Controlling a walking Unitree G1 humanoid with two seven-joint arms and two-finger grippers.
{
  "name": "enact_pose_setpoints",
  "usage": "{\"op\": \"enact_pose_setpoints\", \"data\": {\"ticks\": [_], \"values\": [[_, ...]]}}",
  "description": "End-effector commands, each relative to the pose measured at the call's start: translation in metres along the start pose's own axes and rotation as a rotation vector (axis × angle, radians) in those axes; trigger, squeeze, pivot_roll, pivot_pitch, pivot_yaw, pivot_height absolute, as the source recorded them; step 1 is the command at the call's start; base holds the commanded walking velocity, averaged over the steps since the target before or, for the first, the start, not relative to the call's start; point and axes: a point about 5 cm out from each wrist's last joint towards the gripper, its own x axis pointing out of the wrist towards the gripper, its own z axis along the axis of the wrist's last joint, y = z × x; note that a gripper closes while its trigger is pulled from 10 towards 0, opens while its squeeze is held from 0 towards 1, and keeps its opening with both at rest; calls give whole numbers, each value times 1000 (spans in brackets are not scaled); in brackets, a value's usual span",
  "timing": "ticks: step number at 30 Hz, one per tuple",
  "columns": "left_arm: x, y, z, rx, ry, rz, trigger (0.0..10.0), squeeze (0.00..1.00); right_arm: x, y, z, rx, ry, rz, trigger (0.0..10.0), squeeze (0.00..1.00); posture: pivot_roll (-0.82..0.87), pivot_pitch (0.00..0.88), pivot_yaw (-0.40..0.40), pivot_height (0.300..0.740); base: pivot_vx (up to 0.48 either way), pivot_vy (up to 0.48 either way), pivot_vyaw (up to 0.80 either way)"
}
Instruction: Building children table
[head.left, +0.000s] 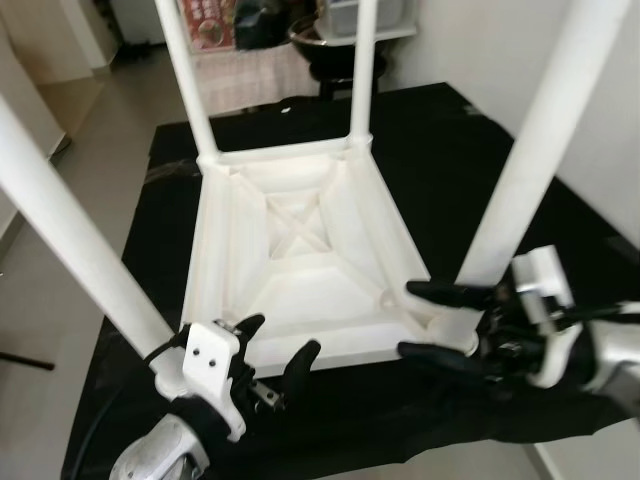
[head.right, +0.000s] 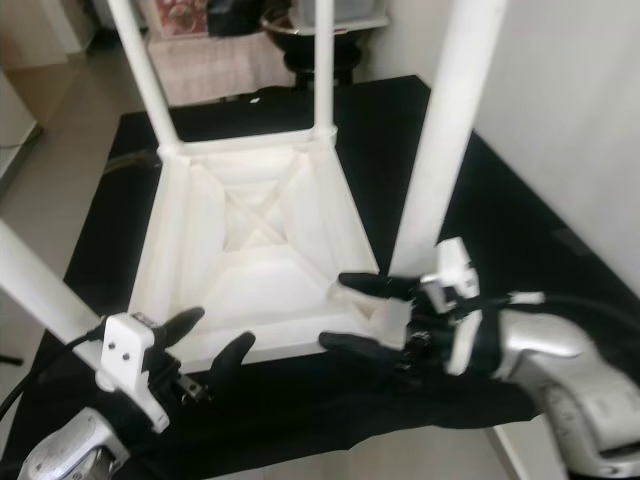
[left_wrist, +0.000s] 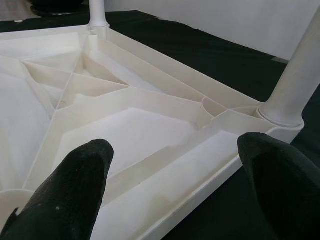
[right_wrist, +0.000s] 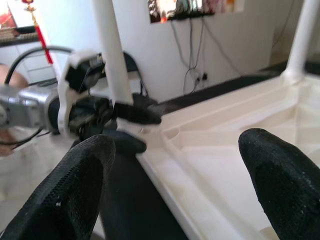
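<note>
— Where are your grippers?

— My left gripper sits at the near edge of the upturned white table, fingers spread wide and holding nothing; one finger is over the rim, the other over the black cloth. Just to its left, the near-left leg rises from its corner.

— And the right?

— My right gripper is also wide apart, its fingers in the air above the near edge, in front of the near-right leg.

— Farther out?

— The tabletop's ribbed underside stretches away from both grippers to two far legs.
</note>
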Motion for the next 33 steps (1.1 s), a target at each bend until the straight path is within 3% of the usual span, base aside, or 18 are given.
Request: {"op": "enact_pose_setpoints", "data": {"ticks": [1, 3, 4, 5, 6, 8, 9, 12, 18, 28, 33], "values": [[-2, 3, -2, 5, 7, 7, 10000, 0, -2, 4, 9, -24, -20, 18, 10000, 0, -147, 123, 77, 740, 0, 0, 0], [1, 7, 0, 17, -5, 17, 10000, 0, -12, -9, 33, -99, -157, -112, 10000, 0, -150, 120, 86, 740, 0, 0, 0], [1, 7, 0, 17, -5, 17, 10000, 0, -12, -9, 33, -99, -157, -112, 10000, 0, -150, 120, 86, 740, 0, 0, 0], [2, 10, 1, 21, -9, 31, 10000, 0, -17, -21, 43, -118, -246, -232, 10000, 0, -151, 117, 89, 740, 0, 0, 0], [2, 10, 1, 21, -9, 31, 10000, 0, -17, -21, 43, -118, -246, -232, 10000, 0, -151, 117, 89, 740, 0, 0, 0], [3, 13, 2, 23, -15, 43, 10000, 0, -22, -41, 53, -111, -384, -446, 10000, 0, -150, 117, 90, 740, 0, 0, 0], [3, 13, 2, 23, -15, 43, 10000, 0, -22, -41, 53, -111, -384, -446, 10000, 0, -150, 117, 90, 740, 0, 0, 0], [3, 15, 3, 20, -23, 59, 10000, 0, -18, -54, 44, -111, -368, -669, 10000, 0, -146, 121, 87, 740, 0, 0, 0], [4, 15, 4, 22, -29, 65, 10000, 0, -10, -52, 31, -97, -313, -707, 10000, 0, -140, 123, 86, 740, 0, 0, 0], [3, 16, 5, 26, -38, 86, 10000, 0, -17, -59, 36, -89, -382, -763, 10000, 0, -142, 127, 76, 740, 0, 0, 0], [4, 15, 5, 25, -40, 89, 10000, 0, -35, -63, 75, -81, -616, -728, 10000, 0, -137, 129, 75, 740, 0, 0, 0]]}}
